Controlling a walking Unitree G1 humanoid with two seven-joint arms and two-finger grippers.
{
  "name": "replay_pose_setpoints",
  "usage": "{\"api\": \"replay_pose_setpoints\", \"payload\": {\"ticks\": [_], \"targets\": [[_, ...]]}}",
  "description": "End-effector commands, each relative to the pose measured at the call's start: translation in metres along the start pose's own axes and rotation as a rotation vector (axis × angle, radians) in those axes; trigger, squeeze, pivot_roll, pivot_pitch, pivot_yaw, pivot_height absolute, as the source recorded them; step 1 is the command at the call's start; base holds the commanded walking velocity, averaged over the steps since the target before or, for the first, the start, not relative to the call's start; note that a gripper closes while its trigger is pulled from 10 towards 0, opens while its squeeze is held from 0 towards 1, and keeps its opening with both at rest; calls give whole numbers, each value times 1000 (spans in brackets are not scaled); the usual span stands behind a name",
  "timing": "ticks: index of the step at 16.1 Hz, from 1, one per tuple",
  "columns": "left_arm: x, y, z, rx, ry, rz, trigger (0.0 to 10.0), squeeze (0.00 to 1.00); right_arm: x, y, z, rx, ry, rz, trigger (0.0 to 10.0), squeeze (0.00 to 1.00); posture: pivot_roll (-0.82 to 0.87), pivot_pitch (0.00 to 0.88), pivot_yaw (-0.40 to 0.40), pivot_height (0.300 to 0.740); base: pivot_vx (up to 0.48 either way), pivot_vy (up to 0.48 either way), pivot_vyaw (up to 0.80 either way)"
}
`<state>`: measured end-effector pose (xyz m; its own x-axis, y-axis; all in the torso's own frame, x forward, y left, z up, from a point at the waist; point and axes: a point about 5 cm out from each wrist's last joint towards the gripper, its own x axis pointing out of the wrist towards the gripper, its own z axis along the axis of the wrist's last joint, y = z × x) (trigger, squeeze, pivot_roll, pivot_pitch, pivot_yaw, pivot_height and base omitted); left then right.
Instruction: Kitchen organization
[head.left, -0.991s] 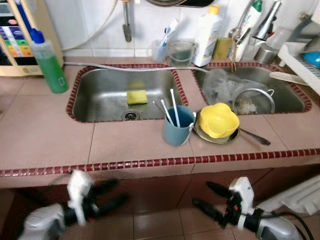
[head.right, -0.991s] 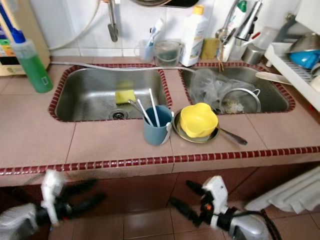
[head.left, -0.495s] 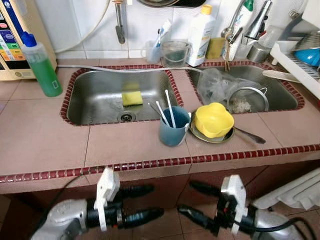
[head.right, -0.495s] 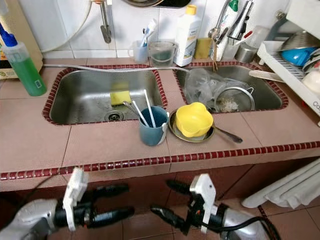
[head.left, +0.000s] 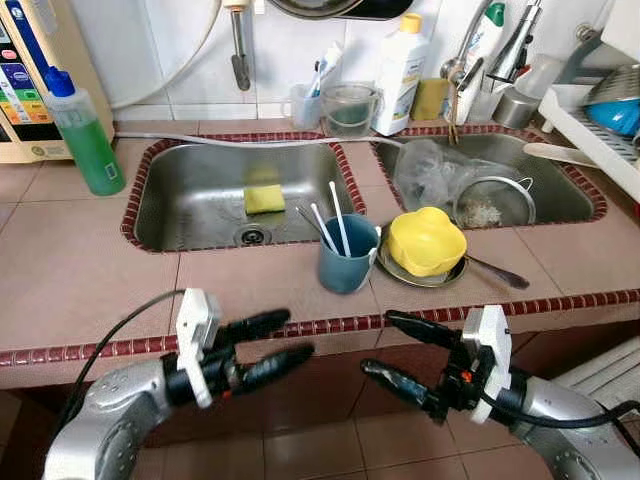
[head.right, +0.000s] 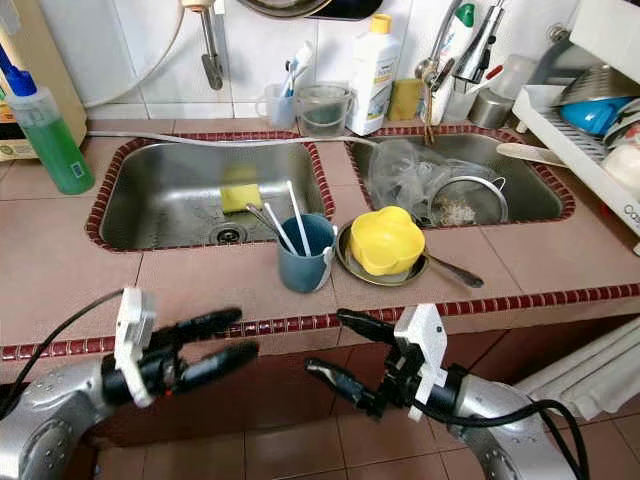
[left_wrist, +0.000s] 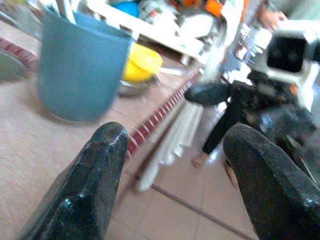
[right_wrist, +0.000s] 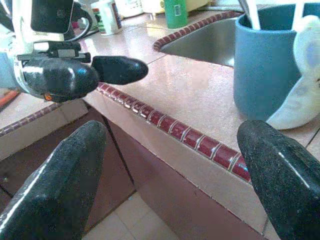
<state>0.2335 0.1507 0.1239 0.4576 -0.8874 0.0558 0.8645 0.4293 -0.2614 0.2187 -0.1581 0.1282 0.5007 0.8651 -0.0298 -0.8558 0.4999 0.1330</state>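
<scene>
While both arms sit raised at the counter's front edge, nothing is gripped. Left gripper (head.left: 268, 346) has fingers spread, empty, tips just short of the red tile trim (head.left: 330, 324). Right gripper (head.left: 400, 350) is also spread, empty, tips pointing toward the left gripper, the two near each other but apart.

Blue cup (head.left: 349, 253) stands upright on the counter (head.left: 90, 280) just beyond both grippers, between them, with utensils (head.left: 340, 214) sticking out. Beyond the right gripper and beside the cup, a yellow bowl (head.left: 427, 239) rests on a metal plate (head.left: 408, 273), with a spoon (head.left: 500, 272) sticking out to the far side. Further back from the left gripper is the left sink (head.left: 235, 190) with a yellow sponge (head.left: 264, 198); the right sink (head.left: 500, 175) behind the right gripper holds a strainer (head.left: 493, 201) and clear plastic items. Green soap bottle (head.left: 85, 133) is well off past the left gripper.

Progress, judged: barely begun. Cup, bowl, plate and spoon are all untouched on the counter, and the right sink is cluttered. Likely next is a reach for the cup or bowl, the nearest items.
</scene>
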Motion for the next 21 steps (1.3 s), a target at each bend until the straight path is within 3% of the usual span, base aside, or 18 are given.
{"api": "replay_pose_setpoints", "payload": {"ticks": [1, 5, 9, 14, 21], "targets": [[1, 4, 1, 1, -26, 45, 10000, 0, 2, -3, 10, -21, -37, -27, 10000, 0, -50, 3, -1, 740, 0, 0, 0], [13, 6, 1, 5, -116, 140, 10000, 0, 18, -3, 14, -55, -66, -51, 10000, 0, -40, 1, -5, 740, 0, 0, 0], [15, 12, 7, 39, -161, 194, 10000, 0, 27, -5, 28, -99, -122, -74, 10000, 0, -38, 0, -7, 740, 0, 0, 0], [17, 24, 18, 91, -221, 282, 10000, 0, 29, -15, 43, -152, -186, -154, 10000, 0, -38, 0, -6, 740, 0, 0, 0], [36, 29, 17, 86, -335, 378, 10000, 0, 33, -26, 50, -191, -223, -208, 10000, 0, -41, 0, -21, 740, 0, 0, 0]]}}
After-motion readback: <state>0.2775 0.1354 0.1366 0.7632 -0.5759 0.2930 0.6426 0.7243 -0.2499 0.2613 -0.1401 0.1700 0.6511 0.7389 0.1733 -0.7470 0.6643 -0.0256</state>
